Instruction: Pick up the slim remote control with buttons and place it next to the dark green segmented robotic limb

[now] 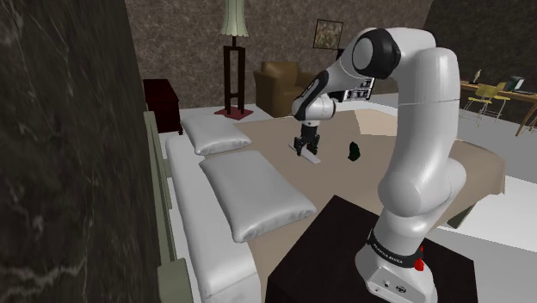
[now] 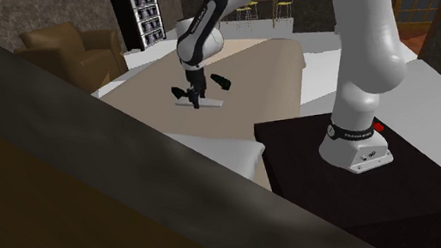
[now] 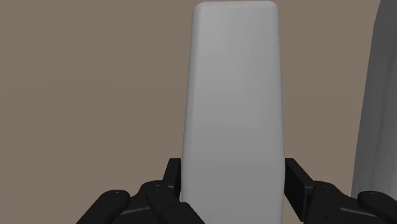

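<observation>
Grey-white remote control [image 3: 232, 114] lies between the fingers [image 3: 175, 181] of the gripper [image 1: 306, 152], which clasp its long sides; its length runs crosswise to them.

Bed [image 1: 268, 134], tan cover: two pillows [image 1: 258, 194], remote [image 1: 311, 158], green limb [image 1: 353, 151].

In the shoulder view the remote control [image 1: 311, 158] lies on the bed [image 1: 275, 138] under the end effector [image 1: 305, 150], which clasps it near its middle, and the robotic limb [image 1: 353, 151] sits on the same bed at its 3 o'clock, near but apart. Two pillows [image 1: 258, 194] lie one behind the other along the bed's edge at the remote's 8 to 10 o'clock, and the stand [image 1: 327, 250] is at its 6 o'clock, before the bed. Beyond the bed, an armchair [image 1: 280, 86] stands at the remote's 12 o'clock, with a floor lamp [image 1: 234, 52] at 11 o'clock.
</observation>
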### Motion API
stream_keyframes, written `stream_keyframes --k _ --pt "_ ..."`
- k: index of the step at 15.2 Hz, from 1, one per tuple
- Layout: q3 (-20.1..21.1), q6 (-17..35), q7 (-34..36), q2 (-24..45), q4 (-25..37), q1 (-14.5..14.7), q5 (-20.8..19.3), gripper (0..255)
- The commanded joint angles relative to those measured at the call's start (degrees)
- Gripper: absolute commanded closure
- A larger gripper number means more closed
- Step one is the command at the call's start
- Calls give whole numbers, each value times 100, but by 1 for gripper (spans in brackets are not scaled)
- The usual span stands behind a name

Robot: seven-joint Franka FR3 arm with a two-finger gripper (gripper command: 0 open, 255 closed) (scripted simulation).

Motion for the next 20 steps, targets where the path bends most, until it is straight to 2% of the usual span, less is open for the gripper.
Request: stream_keyframes --k 1,7,20 --pt "-29 -164 -246 222 374 -193 69 255" --pt "-77 -682 -899 986 1614 -807 261 255" --pt "96 -5 -1046 1693 1633 -930 485 255"
